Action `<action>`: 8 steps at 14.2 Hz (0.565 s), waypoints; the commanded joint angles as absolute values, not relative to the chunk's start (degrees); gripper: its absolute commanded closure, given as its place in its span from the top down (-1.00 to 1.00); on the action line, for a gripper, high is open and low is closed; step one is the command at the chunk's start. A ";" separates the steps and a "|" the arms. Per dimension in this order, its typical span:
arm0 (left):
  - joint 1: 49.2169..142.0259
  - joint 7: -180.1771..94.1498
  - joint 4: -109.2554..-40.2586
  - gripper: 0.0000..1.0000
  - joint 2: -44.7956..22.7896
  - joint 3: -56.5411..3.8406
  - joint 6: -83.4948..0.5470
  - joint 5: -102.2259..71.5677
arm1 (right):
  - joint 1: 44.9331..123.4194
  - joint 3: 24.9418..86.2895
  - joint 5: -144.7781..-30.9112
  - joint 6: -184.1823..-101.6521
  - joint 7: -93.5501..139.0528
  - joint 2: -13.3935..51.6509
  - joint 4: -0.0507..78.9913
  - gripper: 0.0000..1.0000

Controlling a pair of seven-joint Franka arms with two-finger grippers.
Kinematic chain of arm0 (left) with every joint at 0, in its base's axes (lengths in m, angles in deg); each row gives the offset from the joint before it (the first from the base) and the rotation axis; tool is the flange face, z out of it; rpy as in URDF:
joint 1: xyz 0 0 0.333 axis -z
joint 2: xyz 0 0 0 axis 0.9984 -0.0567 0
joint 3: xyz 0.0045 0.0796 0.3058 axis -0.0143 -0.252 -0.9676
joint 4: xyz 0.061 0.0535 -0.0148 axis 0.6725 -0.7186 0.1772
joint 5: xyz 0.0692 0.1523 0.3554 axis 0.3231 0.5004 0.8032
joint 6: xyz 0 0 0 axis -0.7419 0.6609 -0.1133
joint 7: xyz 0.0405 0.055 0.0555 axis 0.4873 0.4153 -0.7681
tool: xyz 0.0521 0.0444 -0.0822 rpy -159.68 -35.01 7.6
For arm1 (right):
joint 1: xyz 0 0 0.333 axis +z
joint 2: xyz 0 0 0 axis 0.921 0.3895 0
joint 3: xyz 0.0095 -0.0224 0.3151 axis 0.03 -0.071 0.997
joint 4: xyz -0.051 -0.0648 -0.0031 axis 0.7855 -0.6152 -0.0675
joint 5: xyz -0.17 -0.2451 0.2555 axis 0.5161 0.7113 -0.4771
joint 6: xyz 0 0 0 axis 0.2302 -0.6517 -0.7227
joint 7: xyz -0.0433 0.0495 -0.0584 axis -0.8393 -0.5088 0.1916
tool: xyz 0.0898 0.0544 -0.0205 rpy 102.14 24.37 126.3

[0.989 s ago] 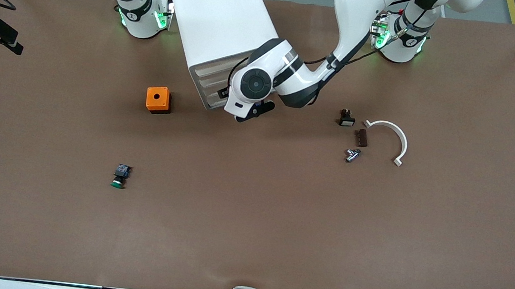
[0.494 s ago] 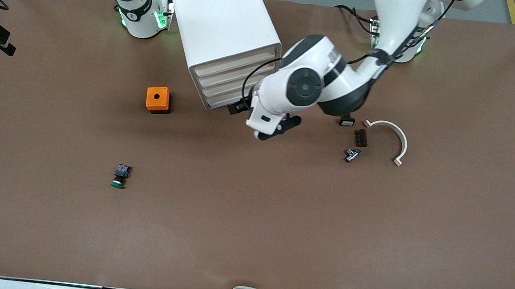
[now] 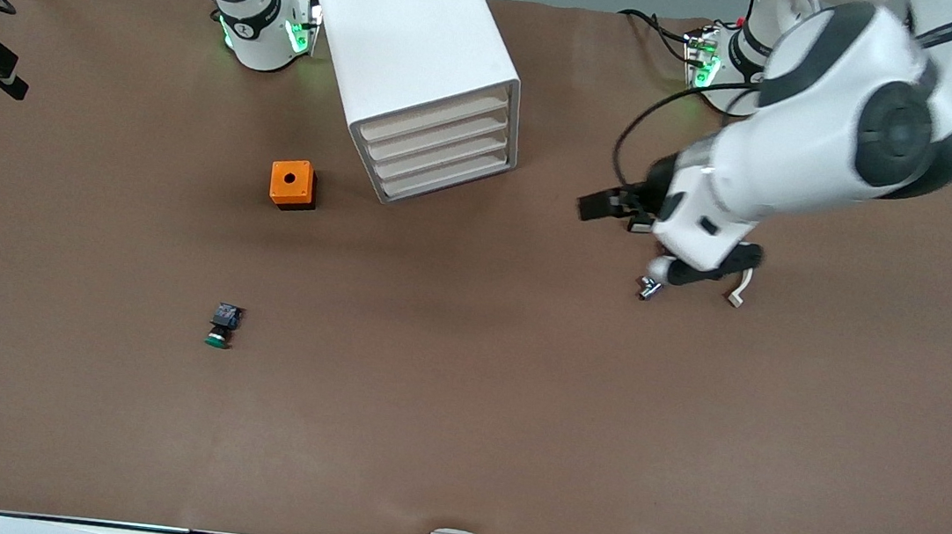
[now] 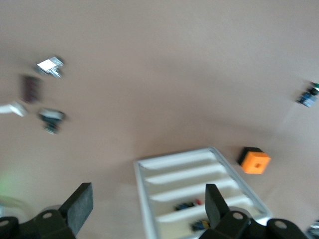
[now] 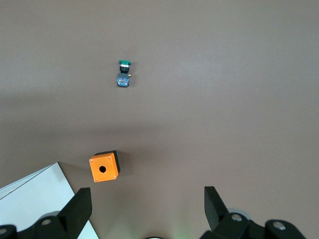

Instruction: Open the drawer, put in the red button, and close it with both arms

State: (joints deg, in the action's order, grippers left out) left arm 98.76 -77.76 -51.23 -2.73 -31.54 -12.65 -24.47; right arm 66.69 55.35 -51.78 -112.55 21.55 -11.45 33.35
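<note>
Hovering empty, fingers apart, the left pincer is hanging over small parts beside the drawer cabinet. The red button is seemingly lying inside its shut drawer, so nothing needs carrying. The right pincer, likewise apart, is waiting above the desk beside that cabinet.

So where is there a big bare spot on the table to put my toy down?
The widest bare stretch runs along the table edge nearest the front camera, below the green button. Also free: between the drawer cabinet and the metal fitting. It is crowded under the left gripper.
</note>
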 commanded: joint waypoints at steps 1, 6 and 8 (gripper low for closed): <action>96.51 -71.65 -53.09 0.99 -0.42 -31.23 -9.93 -18.84 | 66.73 55.44 -50.47 -113.52 22.29 -13.04 34.93 1.00; 92.65 -63.13 -54.58 0.99 0.20 -30.79 -8.34 -9.77 | 66.55 55.26 -50.56 -113.52 22.20 -13.83 35.81 1.00; 92.46 -56.98 -57.47 0.99 2.48 -32.71 -8.25 -9.59 | 66.55 55.26 -50.82 -113.17 22.11 -13.91 35.90 1.00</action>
